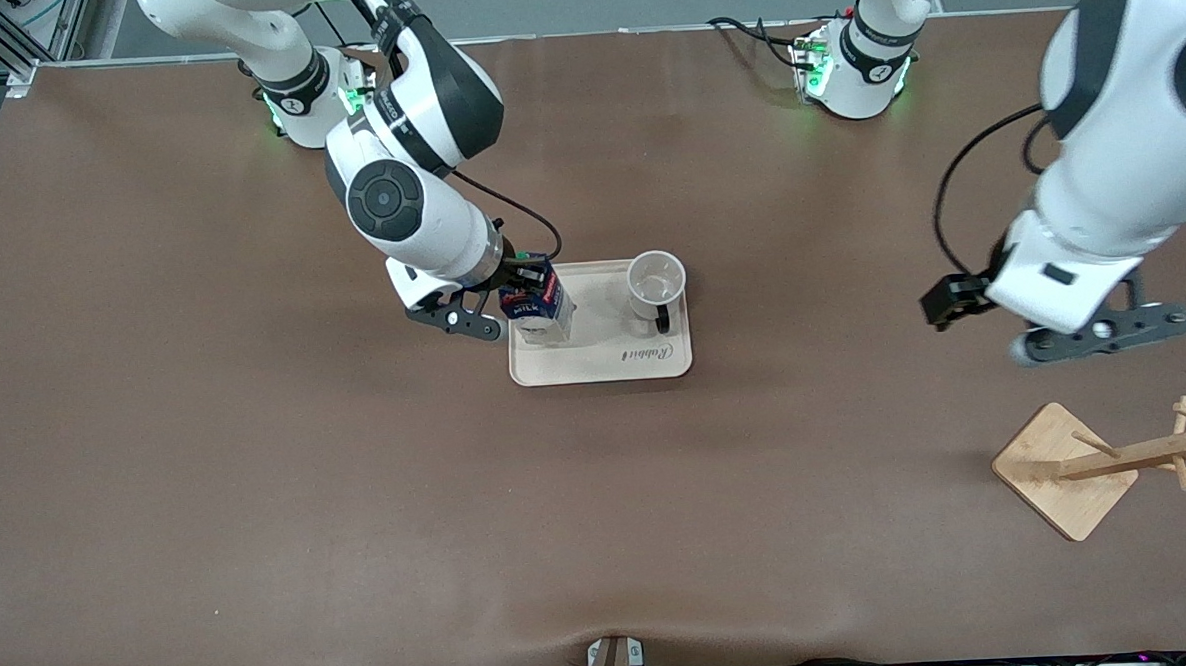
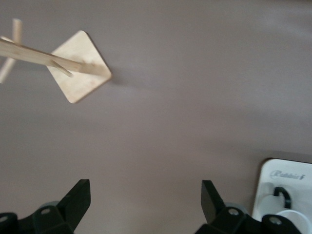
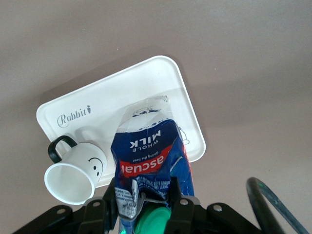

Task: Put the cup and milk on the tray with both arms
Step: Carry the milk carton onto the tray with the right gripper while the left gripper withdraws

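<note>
1. Front view: milk (image 1: 540,308) upright on tray (image 1: 604,365), toward the right arm's end, clamped near its top by right gripper (image 1: 521,281).
2. Cup (image 1: 656,285) upright on the tray beside it.
3. Left gripper (image 2: 145,201) spread wide, holding nothing, over bare table near wooden rack (image 1: 1109,463).

The tray (image 3: 161,78) carries the script word "Rabbit" printed near one corner of its cream surface, legible in all three views. The milk (image 3: 148,161) carton bears "WHOLE MILK" in white letters on its dark blue panel. A red band on the same carton carries white lettering that reads "ascual".
</note>
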Available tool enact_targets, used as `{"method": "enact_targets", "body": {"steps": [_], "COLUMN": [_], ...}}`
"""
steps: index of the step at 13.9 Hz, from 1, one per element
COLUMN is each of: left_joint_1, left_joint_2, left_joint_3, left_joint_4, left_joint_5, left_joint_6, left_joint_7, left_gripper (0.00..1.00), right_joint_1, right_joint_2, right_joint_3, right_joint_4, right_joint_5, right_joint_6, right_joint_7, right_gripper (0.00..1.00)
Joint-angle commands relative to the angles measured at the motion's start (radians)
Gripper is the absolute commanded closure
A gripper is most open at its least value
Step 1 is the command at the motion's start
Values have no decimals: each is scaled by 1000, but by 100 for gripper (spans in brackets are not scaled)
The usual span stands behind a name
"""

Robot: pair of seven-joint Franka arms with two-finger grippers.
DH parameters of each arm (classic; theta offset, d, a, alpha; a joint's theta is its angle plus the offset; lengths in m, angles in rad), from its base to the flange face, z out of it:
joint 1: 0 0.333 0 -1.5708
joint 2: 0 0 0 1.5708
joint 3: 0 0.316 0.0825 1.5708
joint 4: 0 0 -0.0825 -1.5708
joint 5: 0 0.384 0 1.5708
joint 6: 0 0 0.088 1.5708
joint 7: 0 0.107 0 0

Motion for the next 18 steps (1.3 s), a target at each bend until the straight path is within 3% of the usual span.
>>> {"method": "enact_targets", "body": {"steps": [1,2,3,4,5,6,13,16,18], "left_joint_1": [73,88,117,151,166,180,179,174,161], "left_joint_2": [-46,-50,-52,-57,-58,-72,-150,-210,-286], "left_joint_3": [-14,-13,-13,-14,-14,-14,-13,-10,-10], "left_joint_4": [-12,-11,-11,-12,-12,-12,-29,-104,-204], "left_joint_5": [10,8,5,-27,-73,-98,-112,-110,-112], "left_joint_6": [-11,-11,-13,-21,-22,-43,-189,-168,-125], "left_joint_7": [54,53,56,63,65,71,164,195,192], "left_gripper": [0,0,0,0,0,0,0,0,0], "right_joint_1": [24,25,27,31,37,42,41,50,31], "right_joint_2": [28,30,31,40,51,53,51,34,28], "right_joint_3": [-10,-8,-10,-10,-10,-11,-10,-8,-13], "right_joint_4": [10,8,5,2,2,2,5,43,141], "right_joint_5": [4,4,4,4,4,2,-4,7,12], "right_joint_6": [19,21,23,23,30,33,21,-34,-161], "right_joint_7": [16,18,19,19,22,24,27,102,116], "right_gripper": [92,91,80,38,8,0,0,0,0]}}
